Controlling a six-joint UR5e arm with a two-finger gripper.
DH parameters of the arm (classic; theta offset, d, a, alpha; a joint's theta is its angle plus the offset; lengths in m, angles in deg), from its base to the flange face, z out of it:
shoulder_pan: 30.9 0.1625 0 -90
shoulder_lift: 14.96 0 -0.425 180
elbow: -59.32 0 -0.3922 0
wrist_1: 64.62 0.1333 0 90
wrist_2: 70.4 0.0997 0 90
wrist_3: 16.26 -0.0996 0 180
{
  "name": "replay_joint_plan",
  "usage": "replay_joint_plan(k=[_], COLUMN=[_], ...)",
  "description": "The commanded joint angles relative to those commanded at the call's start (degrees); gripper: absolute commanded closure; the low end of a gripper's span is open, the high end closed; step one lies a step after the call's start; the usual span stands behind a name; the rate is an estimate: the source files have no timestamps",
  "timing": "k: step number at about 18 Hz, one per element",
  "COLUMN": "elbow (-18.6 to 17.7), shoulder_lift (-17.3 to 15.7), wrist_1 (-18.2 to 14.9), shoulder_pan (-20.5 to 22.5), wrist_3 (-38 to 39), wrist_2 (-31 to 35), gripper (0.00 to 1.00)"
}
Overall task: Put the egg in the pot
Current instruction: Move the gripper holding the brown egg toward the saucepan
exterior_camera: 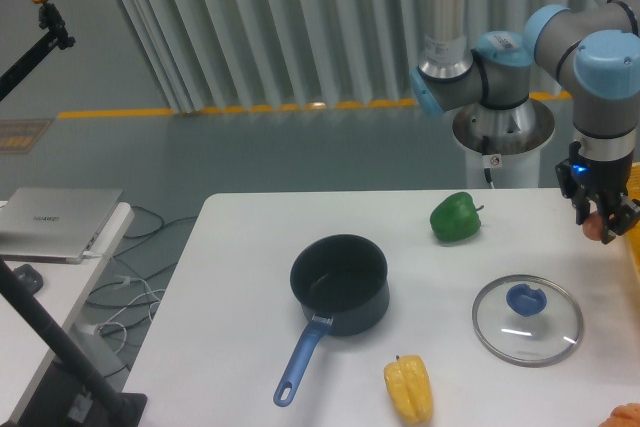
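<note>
The egg (pixel 596 228), small, smooth and tan, is sitting clamped in the gripper (pixel 602 224) at the table's (pixel 240 247) far right edge, so the carry is underway. Next it's needing a long swing left to the round dark pot (pixel 340 283), open and lidless, past the glossy green pepper (pixel 456 217).

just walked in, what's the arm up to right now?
The end effector sits at the right edge of the table, closed around a small orange-tan egg and held just above the surface. The pot stands open and empty near the middle of the table, blue handle pointing toward the camera, well to the left of the egg. Its glass lid lies flat to the pot's right. A green pepper and a yellow pepper sit untouched.
</note>
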Motion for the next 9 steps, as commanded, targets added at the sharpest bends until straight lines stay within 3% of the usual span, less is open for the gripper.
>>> replay_joint_plan(k=[9], elbow=[-0.35], shoulder_lift=[-1.57], wrist_1=[-0.26], shoulder_pan=[-1.66], wrist_3=[1.4], wrist_2=[-1.13], gripper=[0.66])
